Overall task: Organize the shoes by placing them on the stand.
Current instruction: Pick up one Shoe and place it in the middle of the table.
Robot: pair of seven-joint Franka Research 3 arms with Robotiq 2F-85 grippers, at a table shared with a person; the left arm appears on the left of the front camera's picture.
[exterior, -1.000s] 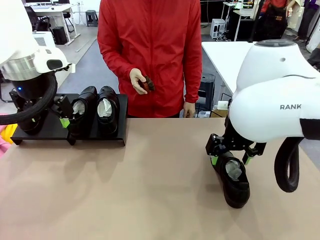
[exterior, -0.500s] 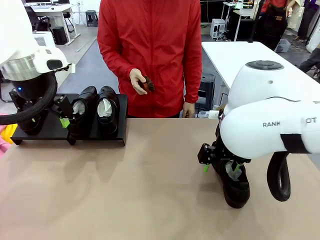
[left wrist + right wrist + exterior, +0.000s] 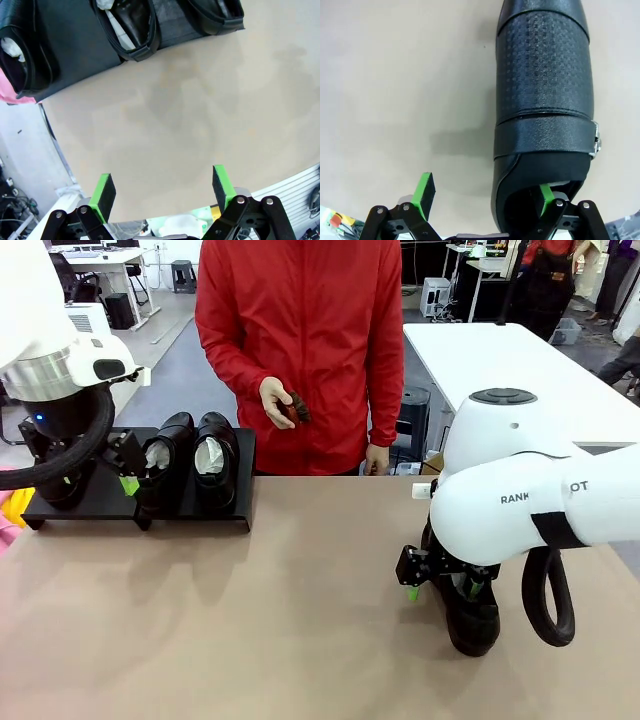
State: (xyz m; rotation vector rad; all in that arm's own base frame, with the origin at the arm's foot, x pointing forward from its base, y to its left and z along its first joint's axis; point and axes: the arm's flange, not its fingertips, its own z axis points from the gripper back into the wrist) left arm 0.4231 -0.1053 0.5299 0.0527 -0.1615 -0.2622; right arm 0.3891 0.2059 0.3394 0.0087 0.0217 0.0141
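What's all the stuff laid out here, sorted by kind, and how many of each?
Black shoes: 4 (three on the stand, one on the table)
Stand: 1
Small dark brush, in the person's hand: 1
Total: 6

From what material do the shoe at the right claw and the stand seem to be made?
The shoe looks like black leather: a smooth glossy toe, a perforated dotted panel, and a strap with a small metal buckle. The stand looks like matte black board or metal; its flat, dull surface gives no reflections, so the exact material stays uncertain.
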